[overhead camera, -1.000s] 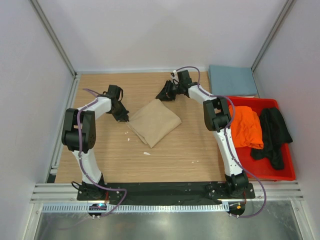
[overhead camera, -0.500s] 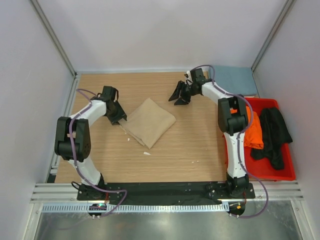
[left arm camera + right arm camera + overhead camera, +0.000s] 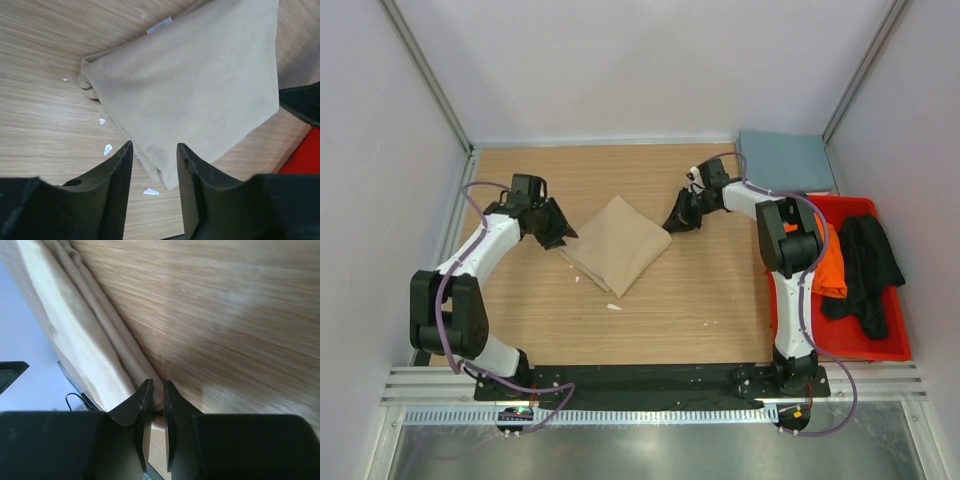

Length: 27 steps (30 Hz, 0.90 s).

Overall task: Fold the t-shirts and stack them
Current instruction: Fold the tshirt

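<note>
A folded tan t-shirt (image 3: 616, 243) lies like a diamond in the middle of the table. My left gripper (image 3: 558, 236) is at its left corner, open; in the left wrist view the tan t-shirt's (image 3: 200, 85) corner lies just beyond the spread fingertips of the left gripper (image 3: 154, 147). My right gripper (image 3: 672, 222) is at the right corner. In the right wrist view the right gripper (image 3: 157, 385) has its jaws drawn close on the layered edge of the tan t-shirt (image 3: 75, 335). A folded blue-grey t-shirt (image 3: 785, 160) lies at the back right. Orange (image 3: 815, 252) and black (image 3: 865, 262) t-shirts lie crumpled in the bin.
The red bin (image 3: 880, 345) stands along the right side of the table. Small white scraps (image 3: 613, 307) lie on the wood near the tan shirt's front corner, and scraps (image 3: 108, 149) show in the left wrist view too. Walls close in the table on three sides.
My left gripper has opened and its arm has swung outward to the left. My right gripper swung out to the right opening wide, then came back to the shirt's right corner and closed.
</note>
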Each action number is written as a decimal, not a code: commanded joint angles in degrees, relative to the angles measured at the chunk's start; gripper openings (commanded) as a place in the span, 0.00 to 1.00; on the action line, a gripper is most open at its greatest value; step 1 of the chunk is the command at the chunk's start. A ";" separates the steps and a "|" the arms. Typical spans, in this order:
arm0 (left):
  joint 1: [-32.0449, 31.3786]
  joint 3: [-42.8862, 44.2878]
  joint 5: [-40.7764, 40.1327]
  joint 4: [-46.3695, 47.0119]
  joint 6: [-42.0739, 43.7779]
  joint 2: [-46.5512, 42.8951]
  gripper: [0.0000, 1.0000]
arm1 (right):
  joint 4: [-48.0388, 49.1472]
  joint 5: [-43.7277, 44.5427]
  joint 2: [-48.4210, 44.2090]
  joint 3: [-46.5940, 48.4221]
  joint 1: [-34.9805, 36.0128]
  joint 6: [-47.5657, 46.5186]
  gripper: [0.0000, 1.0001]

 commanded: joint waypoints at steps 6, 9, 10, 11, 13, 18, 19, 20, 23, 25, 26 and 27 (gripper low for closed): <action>-1.77 -1.79 8.48 1.64 3.26 1.09 0.39 | 2.15 -1.05 -7.70 -13.94 5.31 -1.79 0.20; -1.77 -1.35 9.53 1.81 4.05 0.82 0.38 | 5.39 -1.40 -16.04 -23.68 9.70 1.45 0.19; -1.77 -1.18 9.62 1.47 4.31 0.82 0.38 | 6.45 -1.31 -18.33 -25.91 10.68 3.46 0.19; -1.77 -1.09 9.80 1.12 5.10 1.17 0.38 | 6.81 -0.53 -20.52 -27.93 11.30 4.01 0.20; -1.77 -0.56 11.37 0.06 5.98 1.78 0.38 | 6.46 2.89 -27.47 -32.69 10.52 4.71 0.23; -1.77 -3.63 14.89 0.76 5.81 3.72 0.31 | 1.72 5.19 -30.57 -31.15 4.89 0.51 0.30; -1.77 -5.12 14.37 0.76 5.63 3.63 0.28 | 0.76 5.02 -28.74 -29.38 4.80 -0.64 0.31; -1.77 -6.00 13.76 0.76 5.37 3.29 0.28 | 0.57 3.62 -27.94 -27.71 4.89 -1.43 0.31; -1.59 -8.11 11.91 1.46 4.67 1.88 0.22 | 7.30 -4.98 -24.34 -24.09 5.15 0.66 0.29; -1.15 -8.82 11.03 2.25 3.88 0.83 0.19 | 11.71 -11.38 -22.14 -22.42 6.29 4.35 0.23; -0.46 -9.34 11.20 2.60 3.61 0.56 0.19 | 14.17 -12.72 -21.52 -21.11 8.21 4.88 0.21; -0.19 -9.52 11.29 2.95 3.43 0.47 0.17 | 14.54 -13.95 -20.90 -20.40 9.18 4.72 0.19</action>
